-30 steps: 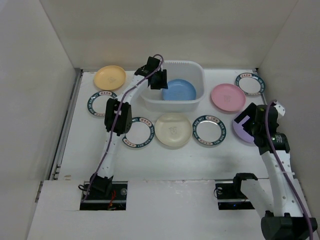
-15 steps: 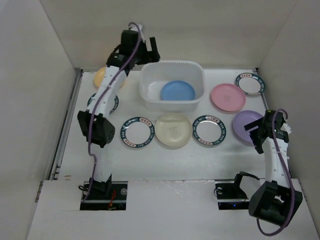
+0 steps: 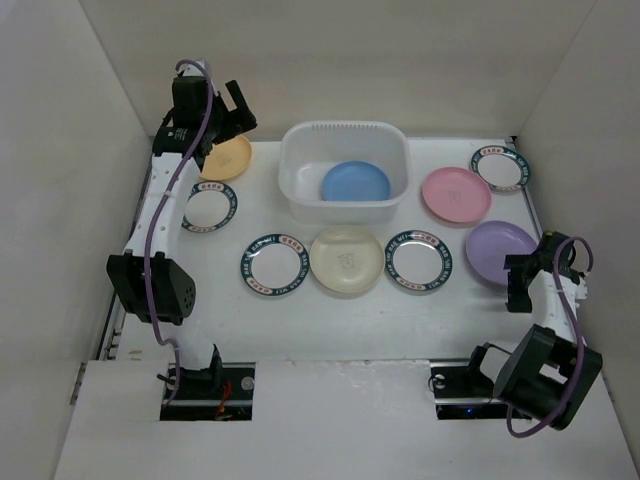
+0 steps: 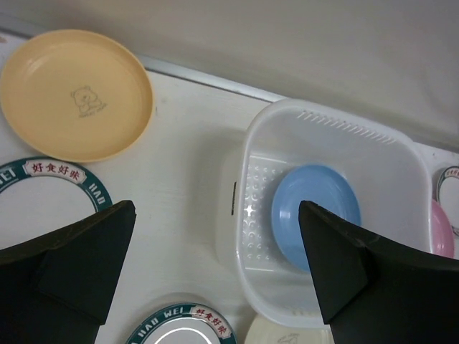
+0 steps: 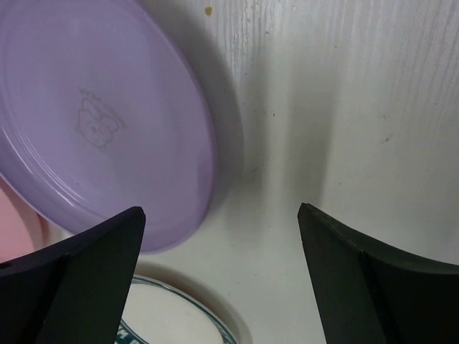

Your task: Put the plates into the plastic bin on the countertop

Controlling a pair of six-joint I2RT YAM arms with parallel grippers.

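The blue plate (image 3: 355,183) lies flat inside the plastic bin (image 3: 345,127), the only 1 in it. The left gripper (image 3: 235,112) hangs high to the bin's left, above the yellow-orange plate (image 3: 228,158), fingers spread wide and empty. The right gripper (image 3: 520,282) sits low, well to the bin's right and nearer the front, just beside the purple plate (image 3: 498,250), fingers wide apart, gripping nothing. The pink plate (image 3: 455,194) lies just right of the bin and the cream plate (image 3: 345,260) just in front of it, both on the countertop (image 3: 300,320)
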